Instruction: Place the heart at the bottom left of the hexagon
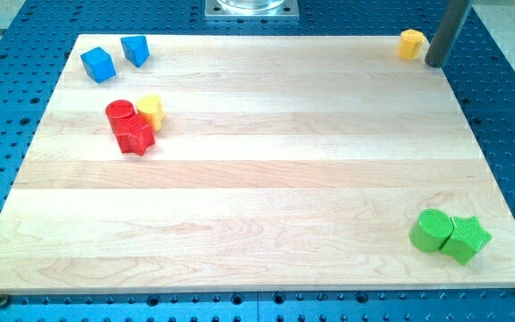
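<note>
Yellow heart (151, 110): lies near the board's upper left in the view, touching the red cylinder (120, 113) on its left and the red star-like block (135, 136) just below it.
Yellow hexagon (410, 43): sits at the board's top right corner, well apart from the heart.
My tip (435, 63): the dark rod comes down at the view's top right, its end just beside the hexagon's right side; whether they touch I cannot tell. It has no claw to open or close, and grasps nothing.
Heart to tip: well over half the board's width lies between them.
Blue blocks: a cube (98, 63) and a slanted block (135, 50), top left corner.
Green blocks: a cylinder (431, 231) and a star (468, 237), touching, bottom right.
Board (275, 179): pale wood on a blue perforated table (508, 80).
</note>
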Robot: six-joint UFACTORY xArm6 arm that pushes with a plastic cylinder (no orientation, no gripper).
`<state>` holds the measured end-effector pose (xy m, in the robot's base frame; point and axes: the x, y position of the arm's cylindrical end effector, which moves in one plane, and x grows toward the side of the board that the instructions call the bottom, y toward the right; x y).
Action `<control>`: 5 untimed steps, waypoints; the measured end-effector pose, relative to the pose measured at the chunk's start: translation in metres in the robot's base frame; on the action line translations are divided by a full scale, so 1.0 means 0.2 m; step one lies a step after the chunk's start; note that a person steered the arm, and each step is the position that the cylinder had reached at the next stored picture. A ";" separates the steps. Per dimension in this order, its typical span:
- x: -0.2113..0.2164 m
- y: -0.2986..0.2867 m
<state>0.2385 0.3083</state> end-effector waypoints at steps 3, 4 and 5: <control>0.26 -0.25; 0.77 -0.84; 1.01 -1.66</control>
<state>0.4414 -0.0228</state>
